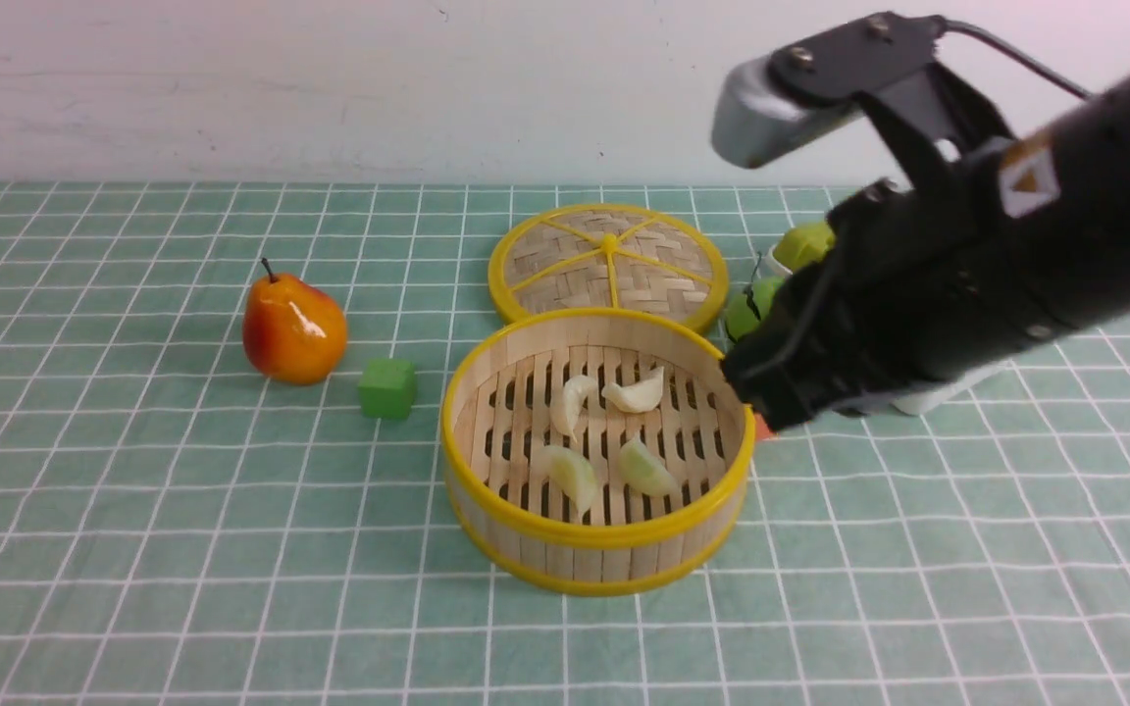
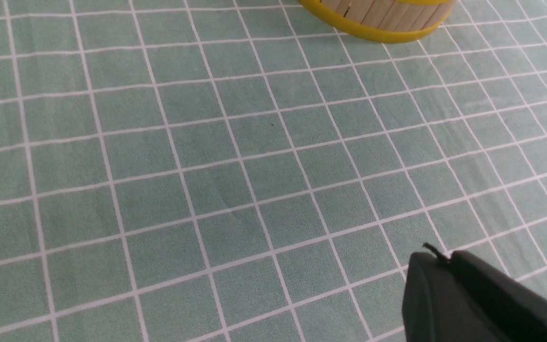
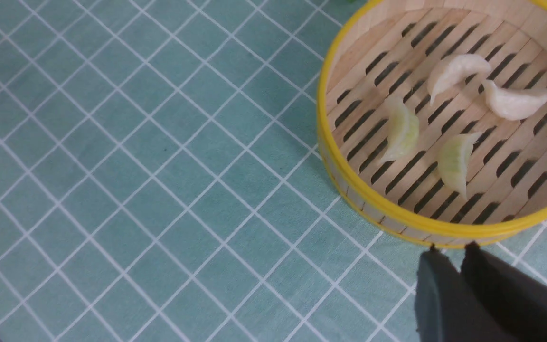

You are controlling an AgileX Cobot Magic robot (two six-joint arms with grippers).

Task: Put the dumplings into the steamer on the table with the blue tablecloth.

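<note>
Beside the steamer's (image 1: 596, 537) right rim, the right gripper (image 3: 449, 251) slants down from the right, fingers pressed together, empty; four dumplings (image 1: 575, 473) lie inside. Left gripper (image 2: 437, 266): fingers together, above the tablecloth (image 2: 159, 142).

The tablecloth (image 1: 133, 529) covers the table (image 1: 1016, 588) throughout. The steamer (image 1: 575, 567) stands on it just right of centre. Four dumplings lie in the steamer on its slatted floor: the rear-left dumpling (image 1: 573, 400) and rear-right dumpling (image 1: 638, 392) close together, the front-left dumpling (image 1: 571, 475) and front-right dumpling (image 1: 647, 469) before them, apart. The lid (image 1: 608, 263) lies flat directly behind the steamer. The cube (image 1: 388, 388) sits just left of the steamer; the pear (image 1: 293, 329) stands left of the cube, slightly behind it. The nearer fruit (image 1: 751, 312) and farther fruit (image 1: 804, 245) sit right of the lid, partly hidden by the right arm. The right gripper (image 3: 450, 251) hangs just outside the steamer's right rim.
</note>
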